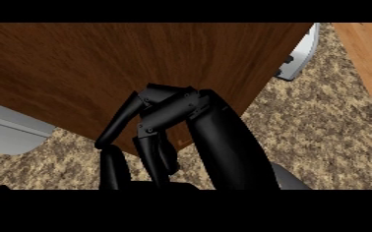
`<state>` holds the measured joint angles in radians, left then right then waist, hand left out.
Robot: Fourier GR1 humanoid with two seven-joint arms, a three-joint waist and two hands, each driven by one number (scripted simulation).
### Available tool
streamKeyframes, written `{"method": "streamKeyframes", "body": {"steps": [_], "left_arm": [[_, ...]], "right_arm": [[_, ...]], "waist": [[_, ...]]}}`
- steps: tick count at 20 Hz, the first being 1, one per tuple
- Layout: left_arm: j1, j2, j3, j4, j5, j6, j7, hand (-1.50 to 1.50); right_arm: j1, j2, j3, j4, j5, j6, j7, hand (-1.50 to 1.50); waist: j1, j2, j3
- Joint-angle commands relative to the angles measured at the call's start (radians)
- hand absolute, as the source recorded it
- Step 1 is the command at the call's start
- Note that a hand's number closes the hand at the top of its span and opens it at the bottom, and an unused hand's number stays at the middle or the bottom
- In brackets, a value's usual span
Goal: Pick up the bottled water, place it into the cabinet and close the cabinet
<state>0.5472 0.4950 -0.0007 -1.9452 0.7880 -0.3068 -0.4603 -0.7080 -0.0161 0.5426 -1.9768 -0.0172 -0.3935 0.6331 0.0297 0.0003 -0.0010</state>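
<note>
My right hand (207, 128) hangs close under the head view, its grey forearm coming in from the lower right. Its fingers (120, 123) droop in a relaxed bend over the lower corner of a large brown wooden cabinet door (145, 64), and nothing shows between them. The thumb (112, 169) points down beside them. The wooden door fills the upper left and middle of the view. The bottled water appears nowhere in the view, and the cabinet's inside is hidden. My left hand does not show.
A speckled rug (320, 128) lies at the right and along the bottom. A grey fitting (301, 54) sticks out past the door's right edge. A pale grey object (18, 132) sits at the left edge. A lighter wooden panel (357, 44) shows at the top right.
</note>
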Motion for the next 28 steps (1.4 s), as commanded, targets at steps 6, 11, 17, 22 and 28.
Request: {"method": "streamKeyframes", "body": {"steps": [6, 11, 17, 22, 28], "left_arm": [[0.084, 0.015, 0.127, 0.011, 0.087, -0.117, 0.013, 1.5], [0.018, 0.021, 0.148, 0.017, 0.1, -0.091, 0.074, 1.5], [0.028, 0.001, 0.131, 0.001, 0.078, -0.108, 0.075, 1.5], [-0.01, 0.029, 0.155, 0.049, 0.108, -0.14, 0.089, 1.5], [-0.02, 0.028, 0.147, -0.005, 0.12, -0.123, 0.108, 1.5]], "right_arm": [[-0.124, 0.003, -0.227, 0.334, -0.113, 0.17, -0.158, 1.5], [-0.215, 0.016, -0.301, 0.591, -0.161, 0.23, -0.293, 1.5], [-0.307, -0.009, -0.379, 0.762, -0.158, 0.249, -0.319, 1.5], [-0.223, -0.019, -0.352, 0.807, -0.138, 0.263, -0.406, 1.5], [-0.225, -0.042, -0.35, 0.857, -0.127, 0.25, -0.438, 1.5]], "waist": [[-0.009, 0.001, 0.001], [-0.009, 0.004, 0.001], [0.008, 0.009, 0.0], [0.01, 0.018, 0.0], [0.025, 0.024, 0.0]]}}
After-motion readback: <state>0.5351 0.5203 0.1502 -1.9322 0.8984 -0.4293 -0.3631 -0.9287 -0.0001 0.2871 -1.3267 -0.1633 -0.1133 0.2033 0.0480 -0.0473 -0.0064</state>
